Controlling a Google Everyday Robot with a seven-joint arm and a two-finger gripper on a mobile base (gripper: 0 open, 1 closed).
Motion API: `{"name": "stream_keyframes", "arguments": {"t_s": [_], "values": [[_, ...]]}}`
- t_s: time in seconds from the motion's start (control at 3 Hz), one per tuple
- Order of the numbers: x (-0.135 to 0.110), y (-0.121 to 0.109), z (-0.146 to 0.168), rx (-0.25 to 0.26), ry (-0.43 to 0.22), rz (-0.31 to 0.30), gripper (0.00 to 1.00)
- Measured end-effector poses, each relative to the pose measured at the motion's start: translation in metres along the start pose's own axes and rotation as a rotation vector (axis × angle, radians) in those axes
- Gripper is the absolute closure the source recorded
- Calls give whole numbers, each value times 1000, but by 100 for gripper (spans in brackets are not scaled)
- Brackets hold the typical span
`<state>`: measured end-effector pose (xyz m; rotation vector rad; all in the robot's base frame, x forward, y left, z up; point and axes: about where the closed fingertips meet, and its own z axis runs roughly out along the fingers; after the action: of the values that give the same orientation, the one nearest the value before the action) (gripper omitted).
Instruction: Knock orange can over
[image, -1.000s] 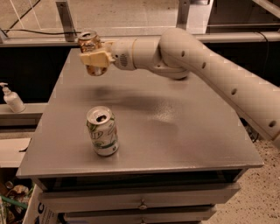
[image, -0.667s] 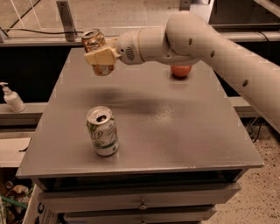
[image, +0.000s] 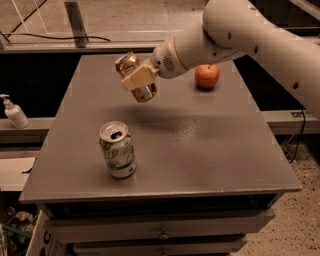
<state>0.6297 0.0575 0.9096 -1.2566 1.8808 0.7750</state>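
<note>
Nearest: saw drawer fronts with small knobs under the front edge of the grey table. Found the green-and-white can upright on the front-left part of the top, mouth open, well apart from everything else. Off the table to the left, logged a pump bottle on a lower ledge. Spotted a soft shadow on the tabletop toward mid-table. Above that shadow, found the gripper off the surface, jaws narrowed onto the orange can and holding it. Saw one tan finger laid across the can's side; couldn't see the other behind it. Read the orange can as tilted, silver top up-left, base down-right, not touching the table. Placed it over the far, left-of-centre area, well apart from the green-and-white can. Traced the white arm from the gripper up and out to the right edge of view. Further back, noted a red-orange apple resting on the far-right part of the top, just beside the wrist in view; couldn't confirm contact. Farthest: saw a metal post and a dark cable on the floor.
</note>
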Motion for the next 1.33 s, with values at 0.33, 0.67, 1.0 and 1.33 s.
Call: {"name": "stream_keyframes", "arguments": {"t_s": [0.33, 0.67, 1.0, 1.33], "values": [[37, -8, -17, 19, 132, 44, 100], [61, -13, -30, 27, 243, 61, 100], [74, -17, -43, 21, 337, 50, 100], [80, -18, -48, -9, 425, 15, 100]]}}
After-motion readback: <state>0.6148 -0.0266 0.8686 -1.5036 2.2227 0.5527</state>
